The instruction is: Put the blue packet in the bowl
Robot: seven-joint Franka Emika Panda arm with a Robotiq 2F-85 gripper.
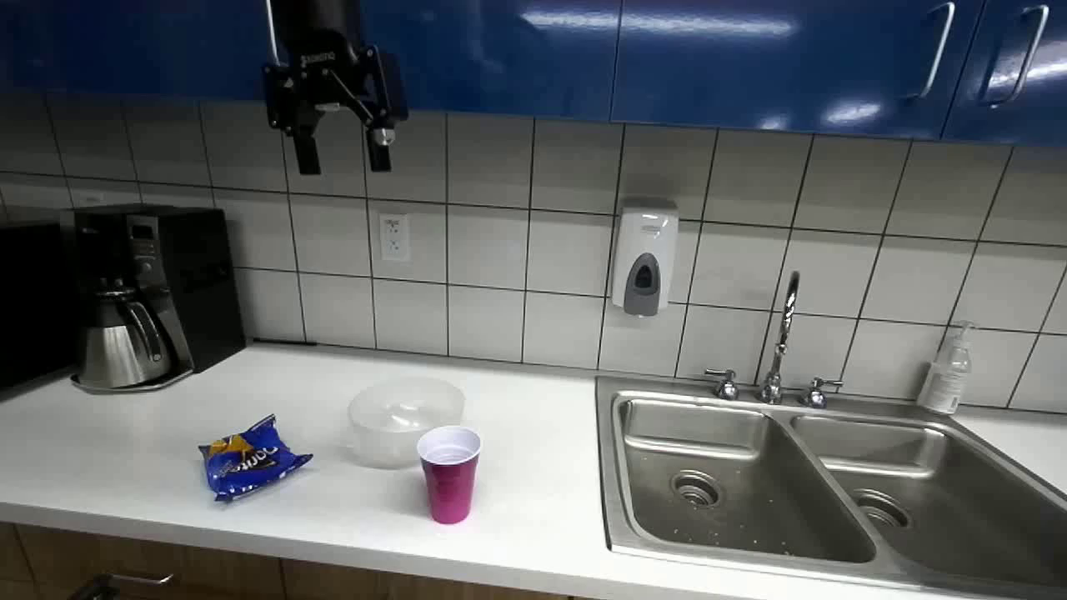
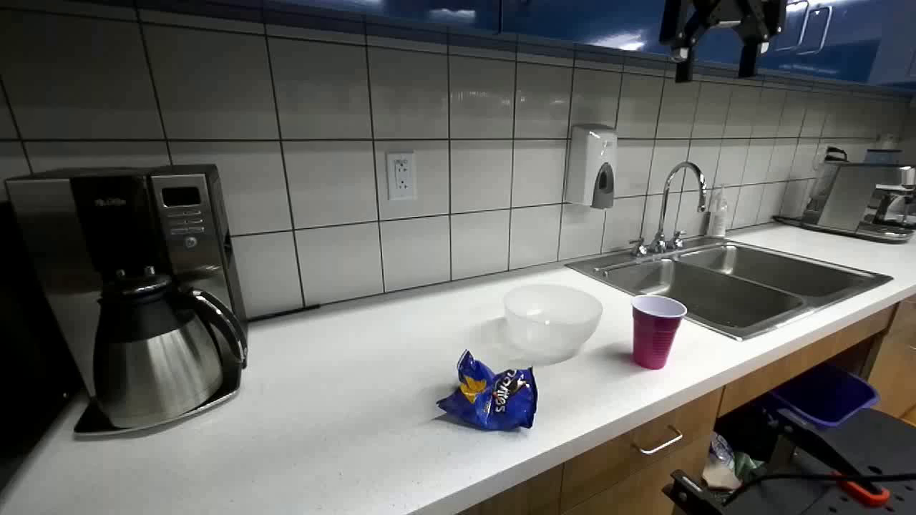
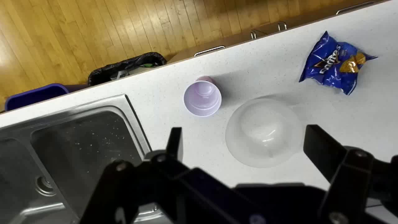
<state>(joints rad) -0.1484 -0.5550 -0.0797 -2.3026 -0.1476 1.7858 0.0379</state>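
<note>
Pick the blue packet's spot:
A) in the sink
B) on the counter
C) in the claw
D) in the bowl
B: in the wrist view the blue packet lies on the counter, apart from the bowl; the claw is open, holding nothing.

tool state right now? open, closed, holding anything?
Tool: open, holding nothing; the blue packet lies on the counter.
</note>
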